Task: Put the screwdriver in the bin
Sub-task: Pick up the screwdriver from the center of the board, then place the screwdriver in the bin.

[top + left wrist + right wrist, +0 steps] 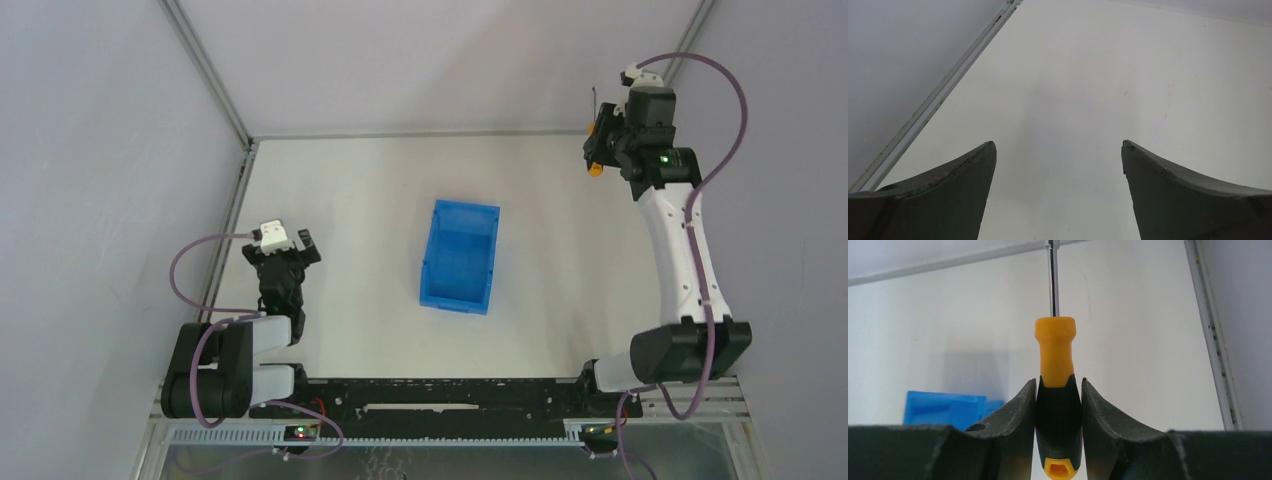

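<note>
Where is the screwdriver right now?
In the top view the screwdriver is at the far right, near the table's back corner, gripped by its black handle in the right tool, well right of the blue bin.

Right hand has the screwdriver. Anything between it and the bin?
Nothing visible. The right hand is shut on the screwdriver near the far right corner, and no object lies on the table between it and the blue bin. The bin's top is open. The left hand sits open on the bin's other side.
</note>
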You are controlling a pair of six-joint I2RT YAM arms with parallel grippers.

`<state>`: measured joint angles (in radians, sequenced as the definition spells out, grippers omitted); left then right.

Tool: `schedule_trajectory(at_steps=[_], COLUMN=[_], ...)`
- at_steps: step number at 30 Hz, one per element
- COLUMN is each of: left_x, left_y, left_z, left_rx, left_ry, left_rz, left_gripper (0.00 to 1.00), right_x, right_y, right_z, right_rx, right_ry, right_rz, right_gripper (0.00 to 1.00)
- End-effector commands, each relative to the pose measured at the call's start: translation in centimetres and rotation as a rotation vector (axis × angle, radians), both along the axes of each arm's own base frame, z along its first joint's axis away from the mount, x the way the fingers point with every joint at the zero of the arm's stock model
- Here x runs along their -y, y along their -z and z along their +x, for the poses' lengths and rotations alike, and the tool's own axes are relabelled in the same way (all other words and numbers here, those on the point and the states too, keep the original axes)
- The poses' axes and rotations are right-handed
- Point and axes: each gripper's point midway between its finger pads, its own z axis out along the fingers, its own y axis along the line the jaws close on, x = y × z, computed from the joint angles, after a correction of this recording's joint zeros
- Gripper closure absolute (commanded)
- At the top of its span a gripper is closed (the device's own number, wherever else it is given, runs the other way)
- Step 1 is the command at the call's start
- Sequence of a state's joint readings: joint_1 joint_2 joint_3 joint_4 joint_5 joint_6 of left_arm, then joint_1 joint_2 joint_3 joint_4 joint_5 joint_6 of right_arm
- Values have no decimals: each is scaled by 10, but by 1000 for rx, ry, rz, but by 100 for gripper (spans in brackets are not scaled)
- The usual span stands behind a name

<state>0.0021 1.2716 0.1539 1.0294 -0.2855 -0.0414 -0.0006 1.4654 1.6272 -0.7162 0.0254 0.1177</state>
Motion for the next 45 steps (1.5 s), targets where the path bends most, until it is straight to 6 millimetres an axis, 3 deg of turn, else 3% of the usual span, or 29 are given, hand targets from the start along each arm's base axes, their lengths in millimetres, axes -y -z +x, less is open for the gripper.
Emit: schedule_trajectory(at_steps=[1, 6, 11, 24, 30, 37, 45], left_x=[-2, -2, -2, -2, -2, -2, -2], left_y=[-27, -27, -27, -27, -27, -27, -27], left_z=[10, 10, 10, 10, 10, 10, 10], left_rx=[75, 74, 74, 75, 74, 75, 74], left_ry=[-10, -10, -10, -10, -10, -9, -10], left_rz=[24, 24, 24, 24, 24, 24, 24], left_gripper=[0, 0, 0, 0, 0, 0, 0], right_x=[-14, -23, -40, -150, -190, -217, -235], right_y=[-64, -86, -87, -81, -78, -48, 18], right_z=[-28, -46, -56, -68, -71, -81, -98], right_rx=[138, 190, 182, 211, 246, 213, 101], right_ry=[-36, -54, -71, -198, -191, -186, -188], right_rz=[-8, -11, -16, 83, 122, 177, 158], right_gripper=[86, 87, 88, 94, 95, 95, 95])
